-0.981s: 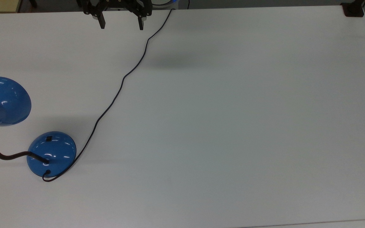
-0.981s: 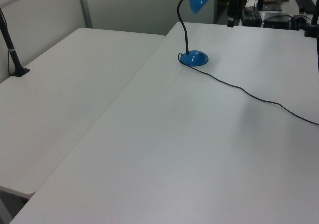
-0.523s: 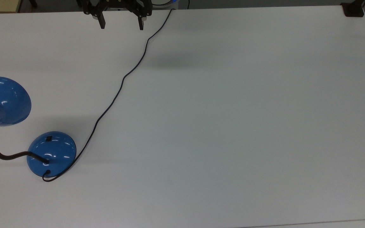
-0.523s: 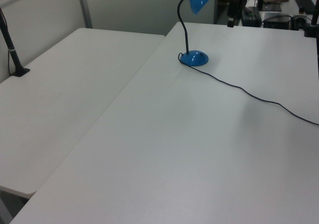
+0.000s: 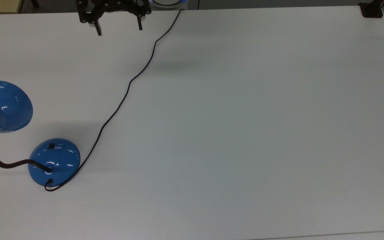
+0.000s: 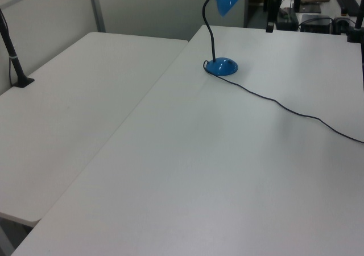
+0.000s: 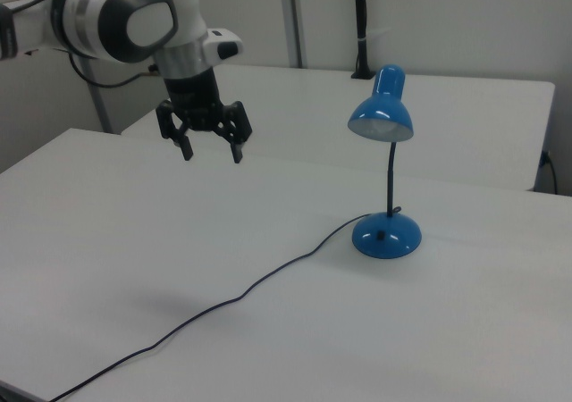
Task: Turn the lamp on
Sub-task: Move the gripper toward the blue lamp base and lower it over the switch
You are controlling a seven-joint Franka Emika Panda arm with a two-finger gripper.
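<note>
The lamp is glossy blue, and its domed base (image 5: pixel 54 162) stands near the top view's left edge with a small black switch (image 5: pixel 51 145) on top. A black gooseneck (image 5: pixel 2 164) curves up to the blue shade (image 5: pixel 3 106). Its thin black cord (image 5: pixel 128 83) runs across the table to the far edge. My gripper (image 5: pixel 119 29) hangs open above the far edge, well away from the lamp, with nothing between its fingers. The right view has the gripper (image 7: pixel 213 154) in the air to the left of the shade (image 7: pixel 382 116) and base (image 7: pixel 386 235).
A white table (image 5: pixel 245 133) carries the lamp. A second white table (image 6: pixel 68 108) adjoins it, with a black post (image 6: pixel 14 57) clamped to it. Another black clamp (image 5: pixel 372 10) sits at the far right corner in the top view.
My gripper has shifted toward the top view's left and turned slightly, still open. The lamp and cord have not moved.
</note>
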